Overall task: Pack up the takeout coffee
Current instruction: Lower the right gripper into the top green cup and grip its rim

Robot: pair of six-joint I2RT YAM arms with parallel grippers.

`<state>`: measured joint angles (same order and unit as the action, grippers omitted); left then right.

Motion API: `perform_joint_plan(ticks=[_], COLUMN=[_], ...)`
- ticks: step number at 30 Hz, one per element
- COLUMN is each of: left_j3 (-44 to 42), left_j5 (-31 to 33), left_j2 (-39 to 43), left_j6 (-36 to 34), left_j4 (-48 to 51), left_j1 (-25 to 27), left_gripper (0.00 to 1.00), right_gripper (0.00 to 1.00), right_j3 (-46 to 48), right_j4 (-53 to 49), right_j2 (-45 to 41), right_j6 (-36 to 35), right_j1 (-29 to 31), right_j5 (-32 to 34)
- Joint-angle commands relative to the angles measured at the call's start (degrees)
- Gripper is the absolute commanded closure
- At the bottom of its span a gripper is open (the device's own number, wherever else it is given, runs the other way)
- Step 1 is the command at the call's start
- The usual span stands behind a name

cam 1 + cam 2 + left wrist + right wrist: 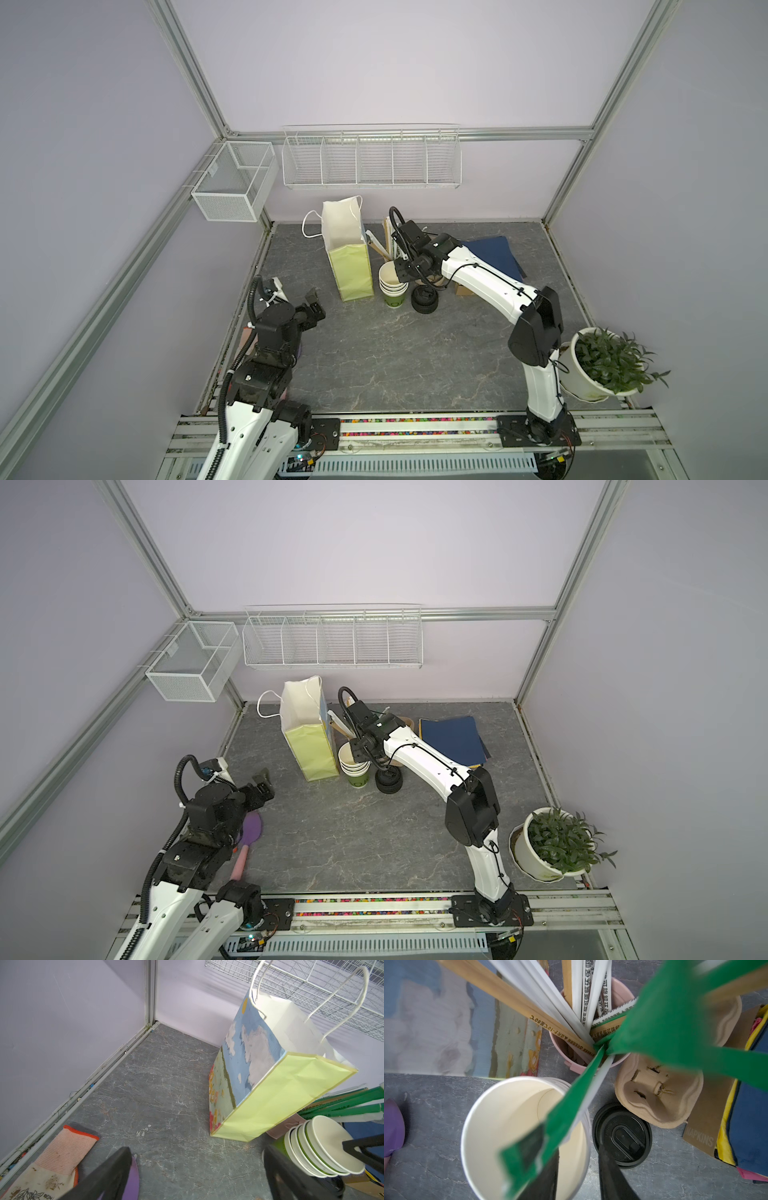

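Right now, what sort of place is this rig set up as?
Probably a mock café takeout counter in a lab cell: stacked green paper cups, black lids, a pulp cup carrier, a napkin pack and a paper bag.

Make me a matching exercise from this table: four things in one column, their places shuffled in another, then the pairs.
1. tall paper bag with lime-green side
2. stack of lidless green paper cups
3. stack of round black plastic lids
4. leafy plant in white pot

A. between bag and lids
B. far right, by the right arm's base
C. right of the cups
D. upright, left of the cups

Pairs: 1-D, 2-A, 3-C, 4-B.
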<state>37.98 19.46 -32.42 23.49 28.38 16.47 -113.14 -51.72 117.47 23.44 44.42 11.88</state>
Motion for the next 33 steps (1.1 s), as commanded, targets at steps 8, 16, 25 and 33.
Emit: perform_joint_plan(ticks=[8, 16, 25, 33], left_j3=[-0.62, -0.54, 0.32, 0.7], left_j5=[-1.77, -2.9, -3.86, -3.84], left_j2=[-0.53, -1.41, -3.29, -4.21], left_j6=[-0.81, -0.99, -1.33, -1.6], left_j4=[-0.26, -0.24, 0.77, 1.24], left_j1=[0.29, 0.39, 0.5, 0.93], left_gripper=[0.0, 0.0, 0.01, 0.02], right_gripper=[0.7, 0.75, 0.86, 0.93], right_j3=[-4.67, -5.07, -5.42, -5.89], right_j4=[-2.33, -2.59, -2.57, -2.68], right_j2=[3.81, 4.26, 4.26, 4.17], right_j6=[-0.55, -0.41, -0.33, 0.11], right_j1=[-0.64, -0.63, -0.72, -0.7], right_j5=[-1.94, -2.32, -3.13, -4.1])
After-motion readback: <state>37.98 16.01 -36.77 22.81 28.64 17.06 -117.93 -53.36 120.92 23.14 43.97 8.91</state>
